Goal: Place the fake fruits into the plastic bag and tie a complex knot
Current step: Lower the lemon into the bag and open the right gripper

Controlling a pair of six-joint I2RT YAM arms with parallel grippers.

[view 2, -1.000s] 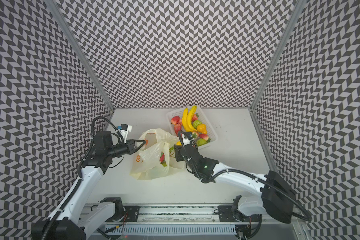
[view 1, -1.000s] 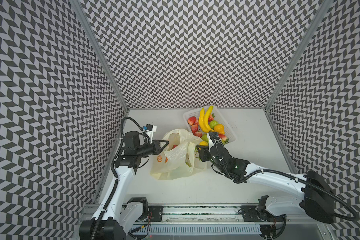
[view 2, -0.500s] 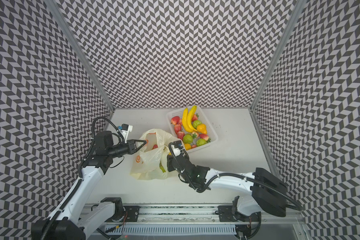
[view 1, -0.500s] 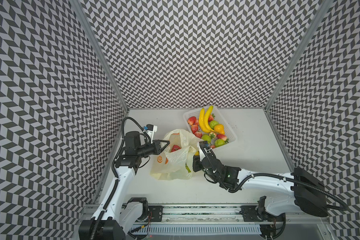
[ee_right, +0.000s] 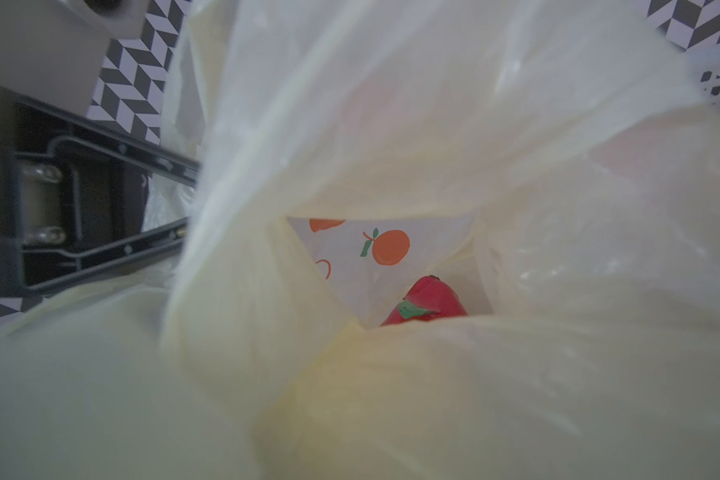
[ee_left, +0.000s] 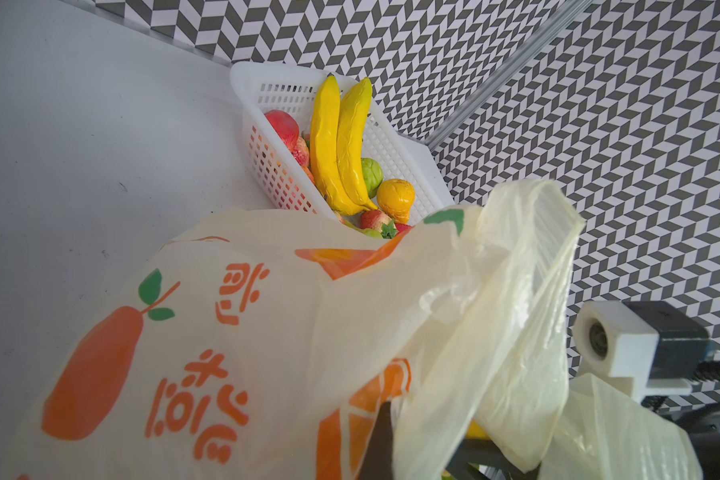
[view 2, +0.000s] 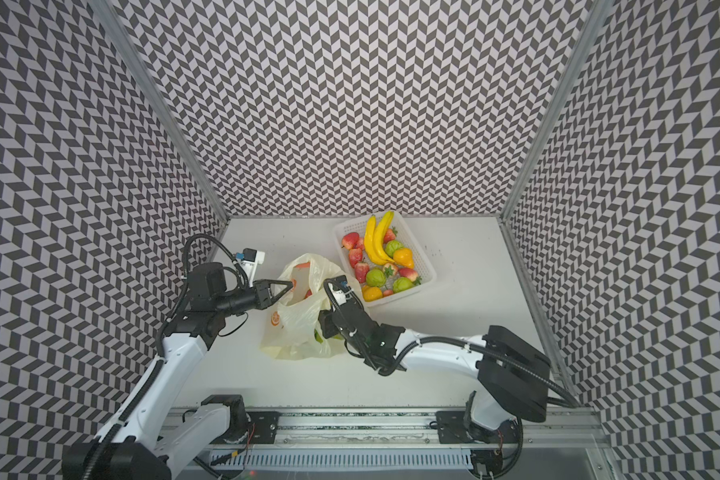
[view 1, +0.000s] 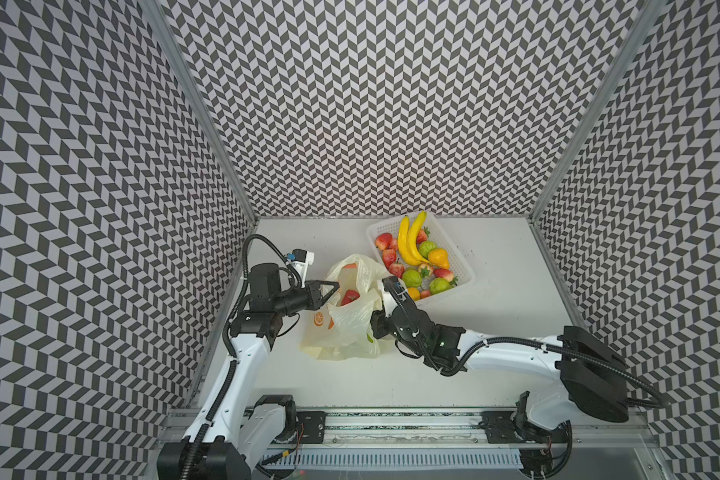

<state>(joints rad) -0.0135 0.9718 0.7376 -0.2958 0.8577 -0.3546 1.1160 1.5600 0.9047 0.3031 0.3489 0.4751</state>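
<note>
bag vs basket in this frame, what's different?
The plastic bag is limp, translucent pale yellow with orange print; the basket is rigid, white, perforated. The bag shows a red fruit inside; the basket holds the bananas and many other fruits. The left gripper pinches the bag, not the basket. Both sit on the table.

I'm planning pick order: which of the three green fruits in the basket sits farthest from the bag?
The green fruit wedged between the bananas and the orange-yellow fruit; the other two lie at the basket's end by the plastic bag.
</note>
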